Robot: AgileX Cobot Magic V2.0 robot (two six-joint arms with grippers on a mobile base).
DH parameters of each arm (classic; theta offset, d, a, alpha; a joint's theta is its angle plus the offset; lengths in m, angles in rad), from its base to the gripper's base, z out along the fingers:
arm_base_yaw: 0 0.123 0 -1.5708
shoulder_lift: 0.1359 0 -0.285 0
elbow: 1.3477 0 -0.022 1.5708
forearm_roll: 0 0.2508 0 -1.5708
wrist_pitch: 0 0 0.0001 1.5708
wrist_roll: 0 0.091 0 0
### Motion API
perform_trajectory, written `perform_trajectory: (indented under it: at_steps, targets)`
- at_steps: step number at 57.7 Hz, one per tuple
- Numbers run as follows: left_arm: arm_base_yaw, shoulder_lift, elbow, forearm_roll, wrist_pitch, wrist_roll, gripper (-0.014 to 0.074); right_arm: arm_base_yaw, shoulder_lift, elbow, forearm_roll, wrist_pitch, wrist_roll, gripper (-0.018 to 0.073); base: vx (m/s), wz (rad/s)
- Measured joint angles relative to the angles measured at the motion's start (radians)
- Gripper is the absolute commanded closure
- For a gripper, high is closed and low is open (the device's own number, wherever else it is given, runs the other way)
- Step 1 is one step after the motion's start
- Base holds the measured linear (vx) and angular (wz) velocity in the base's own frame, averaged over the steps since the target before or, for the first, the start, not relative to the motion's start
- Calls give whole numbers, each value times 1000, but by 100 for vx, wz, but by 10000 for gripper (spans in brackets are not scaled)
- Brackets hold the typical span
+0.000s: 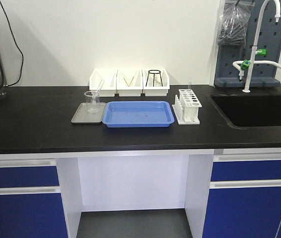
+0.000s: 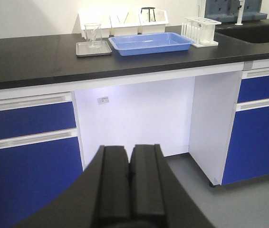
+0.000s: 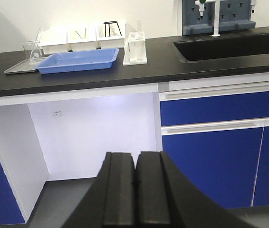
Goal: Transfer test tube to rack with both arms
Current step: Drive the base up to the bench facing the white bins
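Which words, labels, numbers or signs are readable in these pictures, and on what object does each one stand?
No text can be read in any view.
Small label-like patch on the white back panel under the counter: too small and blurred to read.
Rack and blue tray: no printing visible.

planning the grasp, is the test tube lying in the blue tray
No, the test tube leans inside the beaker on the grey metal tray.

No legible text, brand, number or sign is present in any view. One small pale tag (image 2: 103, 99) is fixed to the white back panel (image 2: 139, 118) beneath the desk (image 2: 25, 61) — its marking is too small to read in either wrist view.
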Motion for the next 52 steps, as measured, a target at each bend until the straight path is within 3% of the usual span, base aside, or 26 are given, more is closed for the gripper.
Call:
perform_trajectory:
  at_steps: [52]
  targets:
    - [0,0,0,0,0,0,603,0,0,0,0,0,0,570,1,0]
